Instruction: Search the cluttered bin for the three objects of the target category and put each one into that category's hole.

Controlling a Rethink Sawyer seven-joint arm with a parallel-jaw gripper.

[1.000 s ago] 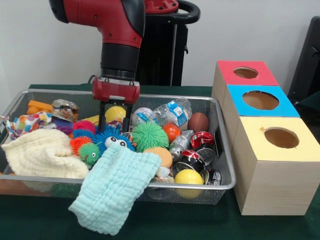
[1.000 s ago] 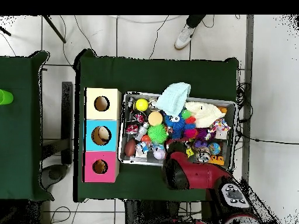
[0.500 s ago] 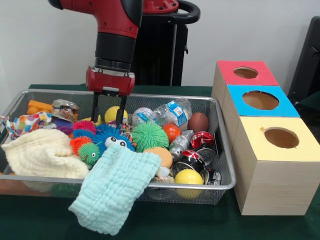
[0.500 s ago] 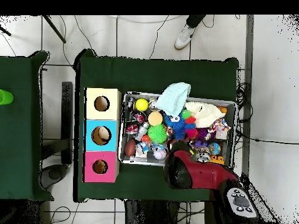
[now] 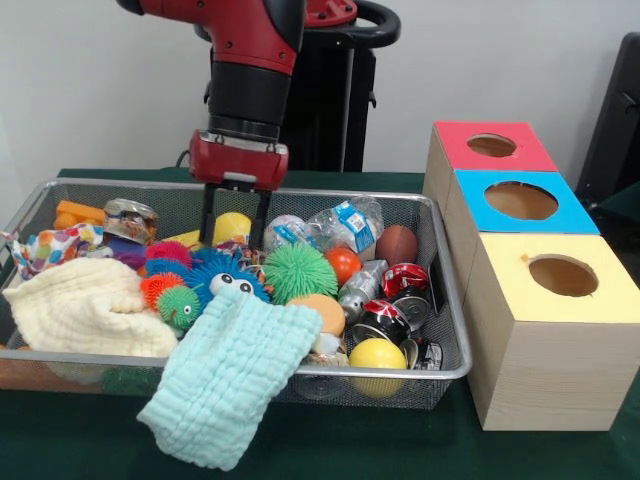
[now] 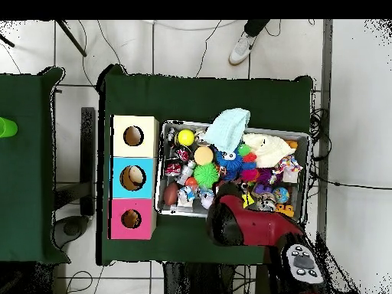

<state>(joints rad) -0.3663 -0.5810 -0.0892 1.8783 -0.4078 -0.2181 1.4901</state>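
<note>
While the red and black arm (image 5: 245,60) reaches down from the top of the front view, its gripper (image 5: 236,232) hangs over the back of the wire bin (image 5: 440,300), its two dark fingers (image 5: 207,215) spread apart on either side of a yellow ball (image 5: 233,225) without visibly clamping it. A second yellow ball (image 5: 378,356) sits at the bin's front right, against the mesh. An orange ball (image 5: 343,264) lies near the middle, beside a green spiky ball (image 5: 299,271), and a brown football (image 5: 397,244) rests toward the right rear. Two cloths show: a pale blue one (image 5: 225,375) draped over the front rim and a cream one (image 5: 85,308) at lower left. At least two red and black cans (image 5: 383,320) lie at the right side, and a crumpled plastic bottle (image 5: 345,224) sits behind them. A blue spiky toy with eyes (image 5: 228,277) lies left of the green ball. At the right of the frame stand three boxes, one hole in each top: red (image 5: 492,146) at the back, blue (image 5: 520,200) in the middle, yellow (image 5: 562,275) in front. In the overhead view the arm's bulk (image 6: 237,226) covers the bin's lower edge, hiding the gripper.
</note>
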